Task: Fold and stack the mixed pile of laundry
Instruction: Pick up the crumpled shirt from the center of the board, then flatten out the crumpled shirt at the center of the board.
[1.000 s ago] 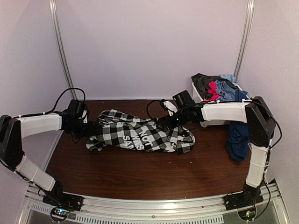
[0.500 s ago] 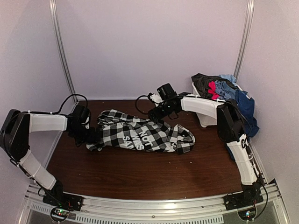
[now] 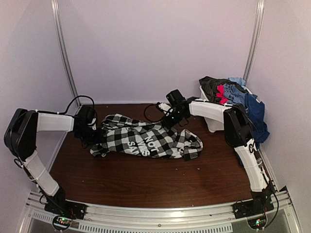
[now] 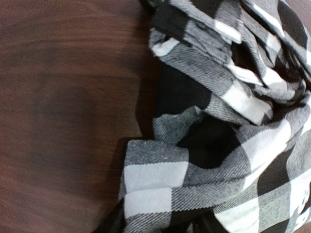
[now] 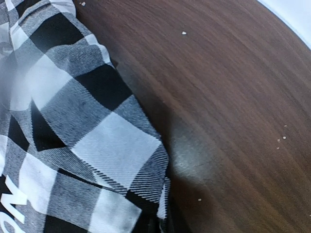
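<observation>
Evidently the step in hand is laying out the checked shirt [image 3: 146,138], which lies crumpled across the middle of the worktop [image 3: 146,179] with its white lettering facing up. The rest of the laundry pile [image 3: 228,90] sits heaped in the white bin [image 3: 215,127] at the far right corner, and a navy piece [image 3: 257,116] hangs over the bin's side. To do this well, each arm should take one layer at an outer edge rather than a bunched fold. The two should then draw apart evenly and low over the wood, so the cloth slides flat instead of lifting and twisting. A grip on the doubled folds near the left end would probably only drag the whole bundle. The left arm [image 3: 53,124] reaches in from the left with its forearm nearly level, and the left fingers [image 3: 96,137] are down at the shirt's left edge. The right arm [image 3: 206,110] stretches leftward across the far side, with the right fingers [image 3: 167,122] low at the shirt's far edge. Both wrist views show mostly checked cloth and bare wood, while the left fingers are about half open, though I cannot tell whether they are closing, and the right fingers are nearly shut.
</observation>
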Available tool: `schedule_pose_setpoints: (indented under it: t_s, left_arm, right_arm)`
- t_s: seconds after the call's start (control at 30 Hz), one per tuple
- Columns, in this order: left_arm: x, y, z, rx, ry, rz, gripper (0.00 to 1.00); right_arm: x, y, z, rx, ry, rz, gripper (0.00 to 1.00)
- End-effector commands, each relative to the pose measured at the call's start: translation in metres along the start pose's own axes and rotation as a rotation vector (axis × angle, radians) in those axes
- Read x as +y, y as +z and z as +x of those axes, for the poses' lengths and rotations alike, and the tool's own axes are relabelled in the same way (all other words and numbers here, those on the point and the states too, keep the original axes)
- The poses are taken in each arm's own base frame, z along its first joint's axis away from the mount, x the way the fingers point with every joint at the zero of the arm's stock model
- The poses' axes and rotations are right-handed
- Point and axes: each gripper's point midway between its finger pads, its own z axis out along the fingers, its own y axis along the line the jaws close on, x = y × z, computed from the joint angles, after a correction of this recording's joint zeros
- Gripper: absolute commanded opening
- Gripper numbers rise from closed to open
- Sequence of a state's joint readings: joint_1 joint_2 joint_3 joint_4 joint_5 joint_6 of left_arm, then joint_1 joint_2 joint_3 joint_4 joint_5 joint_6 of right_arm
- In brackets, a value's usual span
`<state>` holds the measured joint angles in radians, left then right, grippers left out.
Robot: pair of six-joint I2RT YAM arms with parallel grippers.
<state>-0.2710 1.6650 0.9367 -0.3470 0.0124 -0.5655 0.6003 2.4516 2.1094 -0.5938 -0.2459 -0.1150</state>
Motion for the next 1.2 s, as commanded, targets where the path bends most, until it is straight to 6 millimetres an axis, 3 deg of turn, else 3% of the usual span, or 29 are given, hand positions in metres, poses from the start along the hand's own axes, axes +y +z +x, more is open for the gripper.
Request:
schedule_pose_setpoints:
  t_s: [0.0,0.13,0.23,0.33,0.4,0.47,0.5,0.53,0.63,0.7,0.77,0.87,0.97,1.03,1.07,1.17]
  left_arm:
    - [-0.009,0.000,-0.024,-0.051,-0.008,0.079,0.32]
    - [-0.017,-0.017,-0.070,-0.143,0.001,0.116,0.02]
    - [-0.028,-0.044,-0.118,-0.244,0.021,0.132,0.00]
    - [-0.042,-0.090,-0.162,-0.385,0.062,0.146,0.00]
    - [-0.047,-0.121,-0.177,-0.452,0.103,0.144,0.00]
    - [-0.048,-0.149,-0.174,-0.499,0.140,0.155,0.00]
    - [-0.045,-0.155,-0.164,-0.501,0.150,0.158,0.04]
    - [-0.041,-0.159,-0.152,-0.492,0.154,0.158,0.12]
    - [-0.029,-0.160,-0.104,-0.476,0.135,0.188,0.47]
    - [-0.017,-0.165,-0.075,-0.500,0.089,0.203,0.69]
    - [-0.011,-0.161,-0.048,-0.489,0.061,0.231,0.78]
    - [-0.008,-0.153,-0.031,-0.443,0.041,0.244,0.85]
    - [-0.003,-0.129,-0.022,-0.358,0.042,0.199,0.87]
    - [-0.003,-0.115,-0.023,-0.312,0.053,0.178,0.88]
    - [-0.004,-0.109,-0.025,-0.295,0.058,0.174,0.88]
    - [-0.019,-0.099,-0.044,-0.290,0.079,0.177,0.88]
  right_arm:
    - [-0.026,-0.039,-0.047,-0.136,0.051,0.052,0.00]
    - [-0.051,-0.087,-0.100,-0.314,0.103,0.090,0.00]
    - [-0.066,-0.137,-0.149,-0.481,0.160,0.075,0.00]
    - [-0.065,-0.201,-0.194,-0.654,0.169,0.033,0.00]
    - [-0.055,-0.249,-0.214,-0.756,0.142,-0.002,0.00]
    - [-0.034,-0.301,-0.222,-0.837,0.100,-0.060,0.00]
    - [-0.026,-0.303,-0.213,-0.832,0.086,-0.091,0.00]
    - [-0.017,-0.317,-0.209,-0.841,0.070,-0.114,0.00]
    - [0.012,-0.291,-0.150,-0.729,0.052,-0.228,0.00]
    - [0.037,-0.265,-0.096,-0.638,0.048,-0.319,0.00]
    - [0.058,-0.234,-0.036,-0.522,0.072,-0.394,0.00]
    - [0.081,-0.186,0.057,-0.291,0.150,-0.460,0.00]
    - [0.085,-0.160,0.132,-0.119,0.243,-0.435,0.19]
    - [0.079,-0.161,0.151,-0.082,0.264,-0.371,0.49]
    - [0.076,-0.167,0.151,-0.088,0.259,-0.345,0.60]
    - [0.064,-0.186,0.126,-0.183,0.248,-0.271,0.81]
